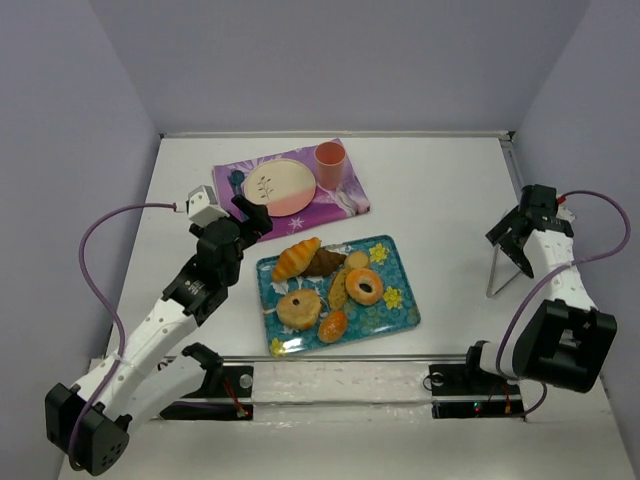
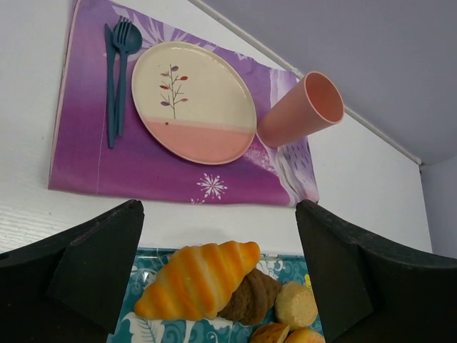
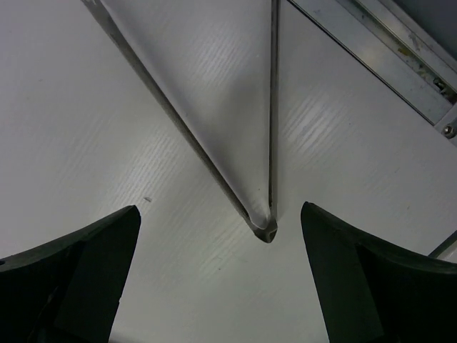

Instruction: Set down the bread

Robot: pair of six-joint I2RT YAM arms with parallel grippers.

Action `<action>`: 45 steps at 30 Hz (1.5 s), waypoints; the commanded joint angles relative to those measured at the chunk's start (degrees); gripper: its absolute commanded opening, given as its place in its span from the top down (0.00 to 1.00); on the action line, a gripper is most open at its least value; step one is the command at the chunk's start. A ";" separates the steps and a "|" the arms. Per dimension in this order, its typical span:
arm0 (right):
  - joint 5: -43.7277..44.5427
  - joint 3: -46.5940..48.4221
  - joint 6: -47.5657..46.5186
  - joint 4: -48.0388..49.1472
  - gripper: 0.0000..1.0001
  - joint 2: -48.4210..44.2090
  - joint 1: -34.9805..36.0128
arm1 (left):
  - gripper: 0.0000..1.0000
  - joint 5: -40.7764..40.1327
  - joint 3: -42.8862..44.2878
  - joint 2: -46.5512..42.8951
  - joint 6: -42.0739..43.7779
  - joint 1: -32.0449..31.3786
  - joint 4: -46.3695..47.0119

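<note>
Left pincer point(image 2: 218, 214) hangs wide and empty near the croissant point(image 2: 196, 279).
The bread point(image 1: 364, 286) sits on the tray point(image 1: 400, 285), right side, crowded by pastries; closing here would likely catch only air. Right pincer point(image 1: 515, 232) spread, empty too.

glossy bread point(image 1: 364, 286); glazed plate point(image 2: 193, 101); matt plastic cup point(image 2: 301, 111).

Between the left pincer's point(image 2: 218, 214) fingers the tray point(image 2: 200, 333) and the lowest pastries point(image 2: 275, 333) run off the bottom edge, its fingers cover the tray's sides, and ahead of the right pincer point(image 3: 220, 214) the metal tongs are cut by the top edge, so neither leg's far end shows.
</note>
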 commanded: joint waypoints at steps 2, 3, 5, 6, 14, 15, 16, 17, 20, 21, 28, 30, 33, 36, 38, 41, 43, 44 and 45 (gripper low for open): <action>1.98 -0.90 0.69 0.26 0.00 7.04 -2.30 | 0.01 -1.00 1.20 0.24 2.35 0.57 6.52; 1.37 -1.08 0.42 0.88 0.00 8.10 -2.30 | 0.01 -1.44 1.11 0.24 2.61 0.65 7.04; 0.84 -1.34 -0.02 1.67 0.00 11.08 -2.30 | 0.01 -1.70 0.85 0.15 2.88 1.09 7.74; 1.18 -1.69 0.24 1.68 0.00 11.88 -2.30 | 0.01 -1.79 0.50 0.24 3.05 1.36 8.10; 3.30 -1.78 1.04 2.29 0.00 15.66 -2.82 | 0.01 -0.03 0.15 1.82 2.62 3.73 8.72; 3.38 -1.69 1.12 2.20 0.00 16.71 -2.82 | 0.01 -0.47 -0.11 1.47 2.62 3.91 8.72; 3.91 -1.61 1.12 2.20 0.00 17.24 -2.82 | 0.01 -0.56 -0.29 1.29 2.62 4.17 8.80; 4.17 -1.34 1.21 2.20 0.00 17.94 -3.35 | 0.01 -0.82 -0.38 1.20 2.62 4.35 8.80; 4.79 -0.82 1.30 2.20 0.00 20.58 -3.35 | 0.01 -1.62 -0.99 0.85 2.09 4.79 8.98; 4.70 -0.55 0.86 2.46 0.00 21.72 -3.35 | 0.01 -1.53 -1.17 1.03 1.91 4.96 8.98; 1.55 -0.20 -2.91 7.03 0.00 25.95 -3.35 | 0.01 -1.35 -1.35 1.99 1.82 5.93 9.51; 1.19 0.32 -3.80 7.48 0.00 27.00 -3.35 | 0.01 -1.27 -1.43 1.99 1.82 6.10 9.59; -0.47 0.33 -6.51 9.14 0.06 26.48 -3.35 | 0.01 -1.18 -1.70 1.82 1.91 6.19 9.86; -5.04 -0.55 -9.42 11.43 0.21 25.60 -3.35 | 0.01 -1.09 -1.87 1.73 2.00 6.19 10.03; -9.17 -1.51 -10.65 13.00 0.27 24.99 -3.35 | 0.01 -1.18 -1.79 1.73 2.18 6.28 9.95; -14.62 -2.83 -12.06 14.94 0.30 23.76 -3.35 | 0.01 -1.18 -1.79 1.56 2.26 6.28 9.95; -18.04 -3.45 -12.85 15.82 0.31 22.62 -3.35 | 0.01 -1.53 -1.87 1.38 2.35 6.28 9.95; -18.41 -3.80 -13.29 16.09 0.33 22.26 -3.35 | 0.01 -1.62 -1.87 1.29 2.35 6.28 9.86; -19.63 -3.98 -13.55 16.09 0.35 21.91 -3.35 | 0.01 -1.70 -1.96 1.20 2.35 6.28 9.86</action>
